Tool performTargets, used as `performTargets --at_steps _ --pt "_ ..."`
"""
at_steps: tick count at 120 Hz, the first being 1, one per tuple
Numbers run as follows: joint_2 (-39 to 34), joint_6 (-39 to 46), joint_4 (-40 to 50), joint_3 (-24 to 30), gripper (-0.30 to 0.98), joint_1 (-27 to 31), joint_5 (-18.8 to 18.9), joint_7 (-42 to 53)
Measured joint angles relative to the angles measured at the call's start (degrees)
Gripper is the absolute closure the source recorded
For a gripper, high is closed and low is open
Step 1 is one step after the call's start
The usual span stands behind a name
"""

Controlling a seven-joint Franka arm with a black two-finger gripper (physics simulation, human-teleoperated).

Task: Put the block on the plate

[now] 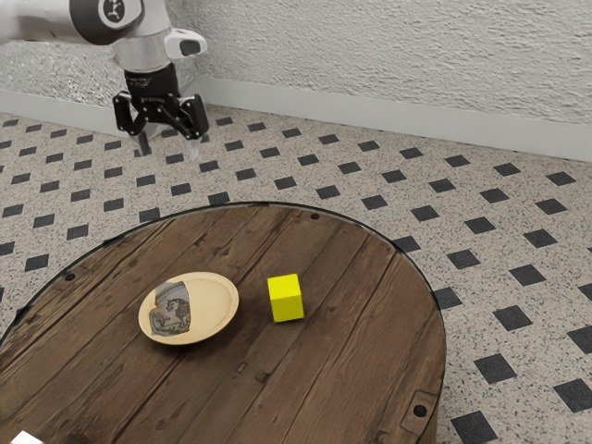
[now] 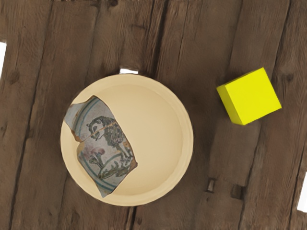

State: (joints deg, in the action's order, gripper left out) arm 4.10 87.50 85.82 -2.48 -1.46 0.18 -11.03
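Observation:
High above the table's far edge, at the exterior view's upper left, my gripper [image 1: 167, 148] hangs open, its two fingers apart with nothing between them. A yellow block [image 1: 286, 298] rests on the wooden table, a short way from the plate [image 1: 218, 302] toward the exterior view's right. The plate is round and cream-coloured, with a patterned blue-grey shard lying on one side of it. In the wrist view the plate [image 2: 158, 139] and the yellow block [image 2: 251, 97] both lie below my hand, apart from each other.
The round plank table [image 1: 361, 370] has a dark metal rim. A small white object [image 1: 26, 437] stands at its near edge, at the exterior view's lower left. A textured white wall [image 1: 398, 65] rises behind the tiled floor [image 1: 351, 185].

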Motion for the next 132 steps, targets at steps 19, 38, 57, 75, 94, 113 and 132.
performTargets --at_steps 19,38,57,75,94,113,132 --pt "0.34 0.17 0.09 0.07 0.00 -0.24 -0.64 2.97" --pt "4.36 1.87 -0.41 2.43 0.00 -0.02 -2.56 0.26" --pt "5.78 2.93 -0.88 4.21 0.00 -0.65 -4.16 -5.36" --pt "11.63 7.06 -0.84 5.64 0.00 -0.98 -6.75 -10.23" --pt "20.23 10.97 -4.14 4.80 0.00 -2.02 -8.10 -14.90" --pt "26.88 11.09 -11.08 -2.78 0.00 -7.50 -8.44 -18.85" --pt "31.00 12.54 -12.32 -4.13 0.00 -8.13 -9.18 -21.87"
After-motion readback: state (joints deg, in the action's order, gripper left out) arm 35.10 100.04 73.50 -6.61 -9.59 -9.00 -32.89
